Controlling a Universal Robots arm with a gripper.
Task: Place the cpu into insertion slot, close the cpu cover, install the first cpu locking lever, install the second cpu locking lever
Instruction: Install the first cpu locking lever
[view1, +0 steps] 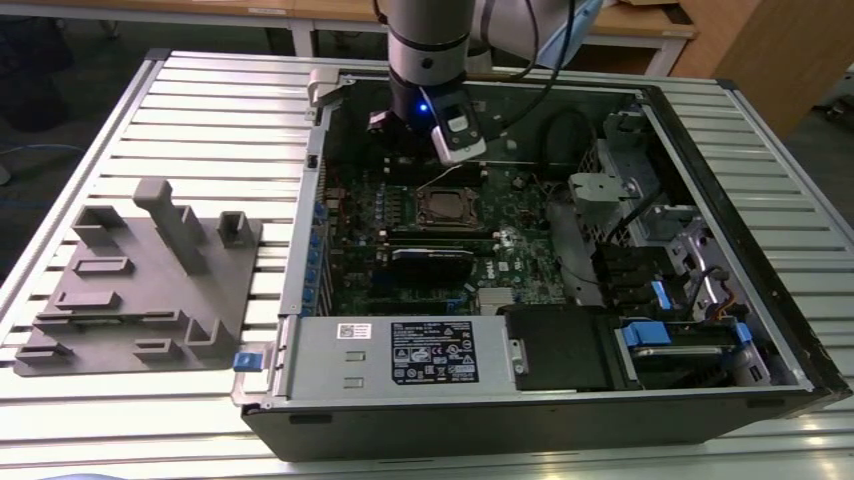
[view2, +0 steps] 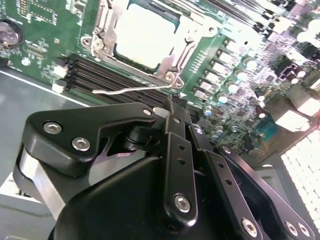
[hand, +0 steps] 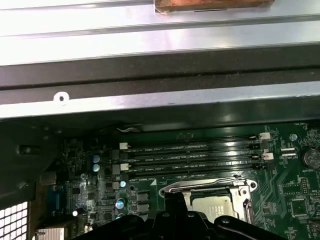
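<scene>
Quick status from my remote seat. The gripper (view2: 176, 104) is down inside the open case (view1: 534, 420), low over the board (view2: 40, 35). In the second wrist view its 2 fingers look pressed together at the tip, with nothing pinched between them.

Just ahead of the tip sits the slot (view1: 422, 208). The cpu (view2: 147, 35) is already seated in it, silver face up. The cover (view2: 192, 45) is folded flat over it, so the chip shows through the window.

1 thin wire lever (view2: 130, 90) lies between the tip and the slot, running across the 4 memory slots (view2: 100, 75). Its far end hooks in by the slot's near corner. In the exterior view it looks lifted off the board, not tucked down. The tip is just beside that wire, and I can't tell if they touch.

In the first wrist view the case wall (hand: 150, 65) runs across beyond the gripper, past the memory slots.

Well off to one side of the gripper, outside the case, a grey fixture tray (view1: 134, 290) sits on the slatted table (view1: 214, 120).
</scene>
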